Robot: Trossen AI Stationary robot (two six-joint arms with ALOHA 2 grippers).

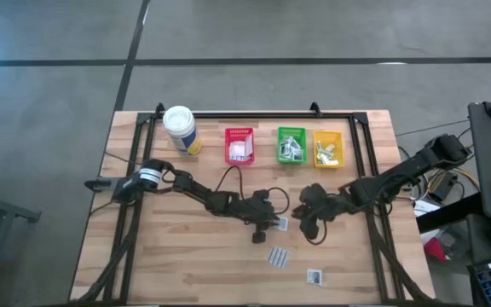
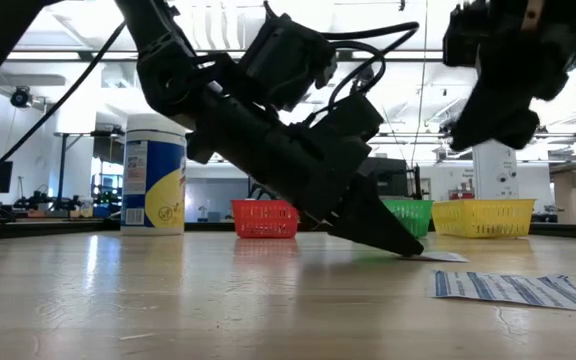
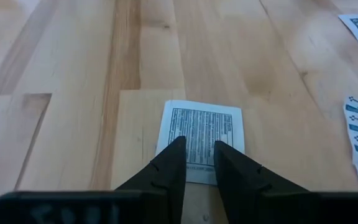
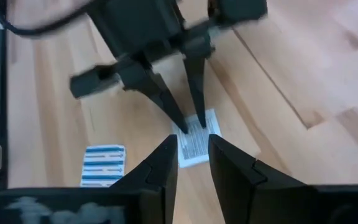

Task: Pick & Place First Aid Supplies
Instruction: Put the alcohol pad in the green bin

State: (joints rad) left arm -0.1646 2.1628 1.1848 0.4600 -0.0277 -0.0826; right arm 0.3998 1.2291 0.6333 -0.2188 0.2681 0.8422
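Reading the table from my left: canister (image 1: 181, 130) at the back, then red bin (image 1: 239, 146), green bin (image 1: 291, 144) and yellow bin (image 1: 328, 147) in a row. Mid-table, left gripper (image 1: 268, 225) has its tips down on a printed white packet (image 3: 200, 138); jaws stand a narrow gap apart, planted on the paper, nothing pinched between them. Left wrist view shows the packet lying flat, slightly oblong, long axis running away from the fingers, print lines crossing it. Right gripper (image 4: 192, 144) is just beside it, above the same packet; jaws parted, holding nothing. Low view adds what the overhead cannot: left tips touch the packet, and right gripper (image 2: 498, 75) hangs clear of the wood. Nearer the front edge, a blue-striped packet (image 1: 279, 257) lies flat, then a small square packet (image 1: 314, 275). Packets sit in all three bins.
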